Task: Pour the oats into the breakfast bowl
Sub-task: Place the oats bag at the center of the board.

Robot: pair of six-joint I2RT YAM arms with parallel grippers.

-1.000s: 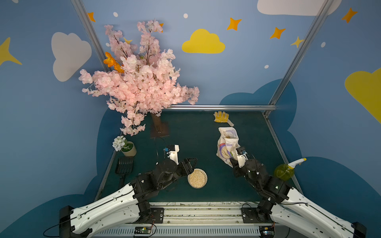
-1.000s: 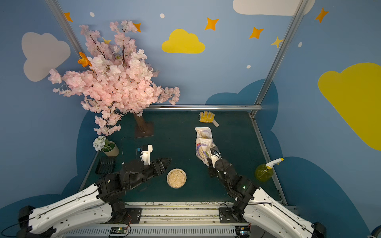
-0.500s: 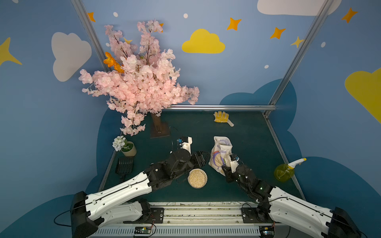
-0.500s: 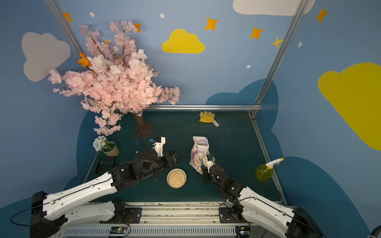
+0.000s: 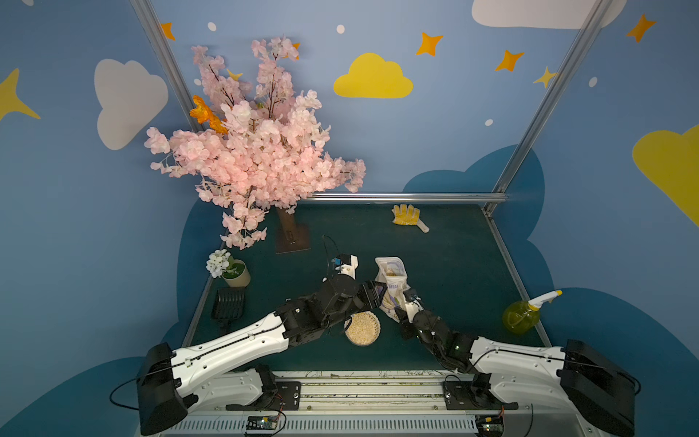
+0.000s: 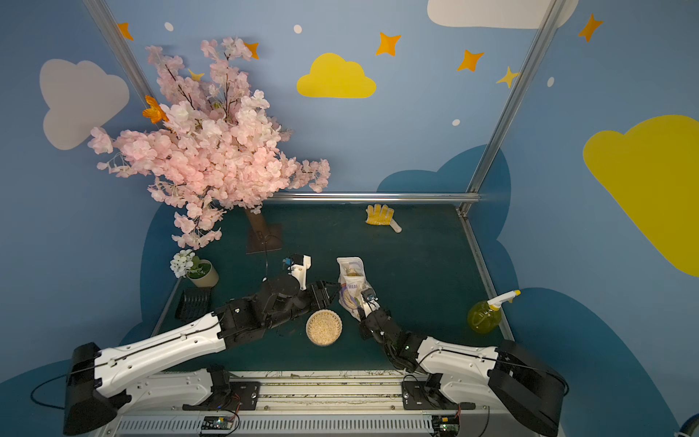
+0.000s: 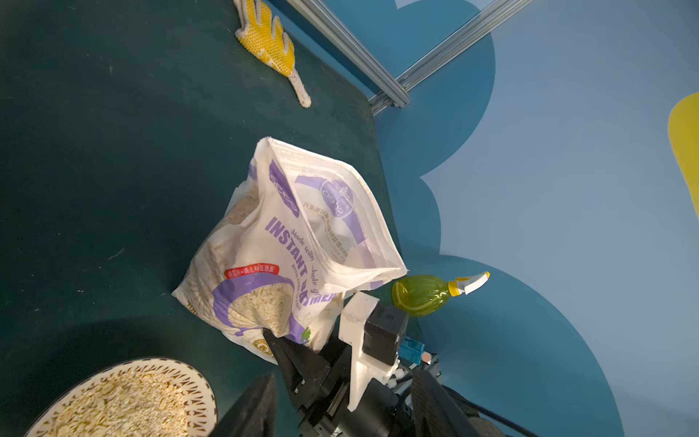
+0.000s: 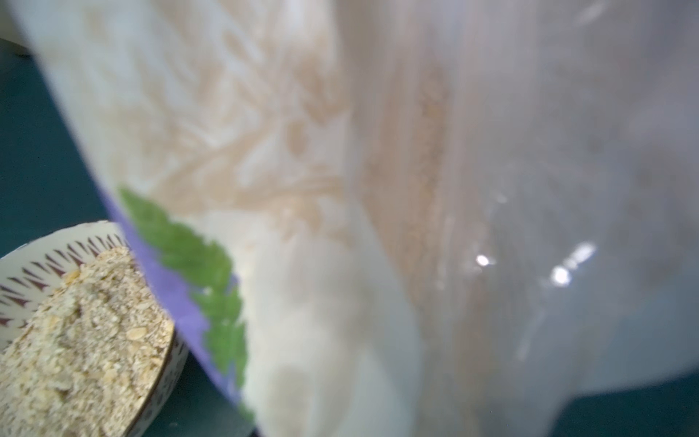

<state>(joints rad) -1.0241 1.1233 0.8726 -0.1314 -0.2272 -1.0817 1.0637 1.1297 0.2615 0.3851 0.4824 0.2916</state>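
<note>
the green table (image 5: 454, 265) is filling the middle of both top views, the pink blossom tree (image 5: 257, 151) is towering over its far left corner, and both arms are reaching in to the same spot near the front edge.

the bag (image 7: 287, 242) is standing on the table between them. its long axis is running bottom to top with a slight lean, and its mouth is gaping open at the top, pointing up and away from the bowl (image 7: 177, 370). the bowl is sitting just beside the foot of the bag, on the robot's side of it.

the right gripper (image 5: 399, 312) is down at the bag's lower corner, and its fingers look to be pinching the plastic there. the left gripper (image 6: 329, 292) is hovering just beside the bag's mid side with its fingers standing apart and nothing between them. whether a fingertip is brushing the plastic, i cannot tell.

oats (image 7: 125, 405) are heaping up to the rim of the bowl, and more are showing pale through the clear side of the bag.

so the pour is looking done, or close to it. if more is wanted, the mouth is facing the wrong way and the bag is needing to tip down toward the bowl. the right is the arm with the hold for that, and the left is the nearer one to steady the upper half.
</note>
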